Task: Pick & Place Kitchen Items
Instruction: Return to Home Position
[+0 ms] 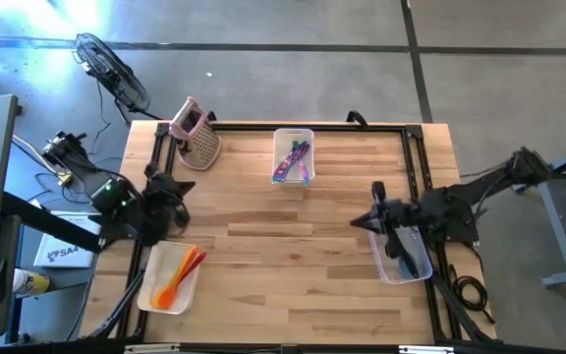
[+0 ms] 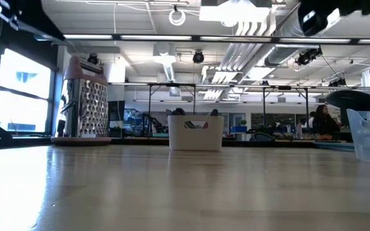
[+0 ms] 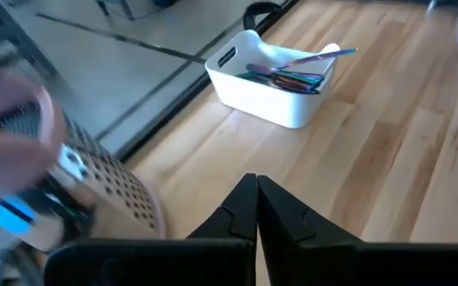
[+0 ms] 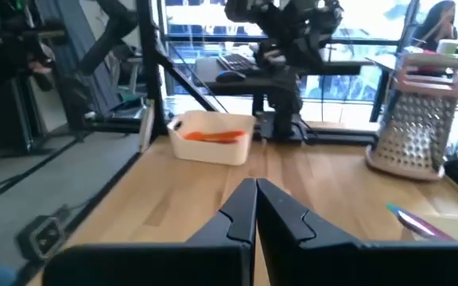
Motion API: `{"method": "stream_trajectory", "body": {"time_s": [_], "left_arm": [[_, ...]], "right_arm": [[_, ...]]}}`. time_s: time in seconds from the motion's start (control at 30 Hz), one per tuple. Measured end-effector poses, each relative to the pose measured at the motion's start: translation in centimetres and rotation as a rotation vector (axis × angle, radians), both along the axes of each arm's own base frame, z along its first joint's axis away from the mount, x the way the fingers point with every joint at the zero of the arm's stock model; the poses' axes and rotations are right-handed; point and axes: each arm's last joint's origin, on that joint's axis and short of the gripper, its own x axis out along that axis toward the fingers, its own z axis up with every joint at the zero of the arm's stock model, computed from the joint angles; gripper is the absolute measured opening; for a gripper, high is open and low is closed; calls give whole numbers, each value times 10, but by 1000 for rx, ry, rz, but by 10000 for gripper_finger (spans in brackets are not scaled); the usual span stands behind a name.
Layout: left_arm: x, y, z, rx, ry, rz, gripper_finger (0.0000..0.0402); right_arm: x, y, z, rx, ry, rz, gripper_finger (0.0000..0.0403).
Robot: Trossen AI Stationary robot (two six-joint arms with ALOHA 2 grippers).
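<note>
Bearing unreadable print: box point(image 1: 64, 252) near orange spatula point(image 1: 177, 278)

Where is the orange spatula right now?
In the high view, the orange spatula lies inside the white bin at the table's lower-left corner.

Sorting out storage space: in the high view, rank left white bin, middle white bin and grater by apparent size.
1. Left white bin.
2. Middle white bin and grater look about alike; the grater stands taller, nearer the camera, so I won't rank those two.
</note>
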Motion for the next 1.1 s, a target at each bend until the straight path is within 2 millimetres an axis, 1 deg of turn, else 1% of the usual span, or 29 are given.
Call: {"method": "stream_trajectory", "body": {"time_s": [0.13, 0.23, 0.33, 0.43, 0.5, 0.6, 0.67, 0.73, 0.8, 0.93, 1.1], "left_arm": [[-24, 20, -28, -106, -142, -5, 0], [-35, 28, -41, -158, -259, -49, 0], [-39, 31, -46, -195, -367, -156, 0], [-42, 31, -46, -184, -464, -292, 0], [-42, 31, -52, -162, -507, -331, 0], [-37, 27, -59, -117, -498, -326, 0], [-35, 25, -62, -113, -489, -354, 0], [-32, 23, -66, -101, -479, -343, 0], [-31, 22, -72, -98, -459, -341, 0], [-29, 21, -72, -120, -499, -325, 0], [-21, 14, -97, -133, -486, -319, 0]], "right_arm": [[2, -28, -19, 38, 12, -7, 4], [2, -47, -26, 108, 2, 14, 4], [1, -62, -35, 164, -15, 28, 4], [-2, -72, -52, 195, -29, -17, 4], [-5, -77, -62, 202, -40, -46, 4], [-11, -79, -76, 217, -58, -45, 4], [-14, -79, -81, 226, -82, -24, 4], [-17, -78, -87, 233, -89, -9, 4], [-17, -79, -87, 237, -83, -13, 4], [-17, -79, -88, 230, -73, -13, 4], [-17, -79, -91, 235, -53, -17, 4]]}}
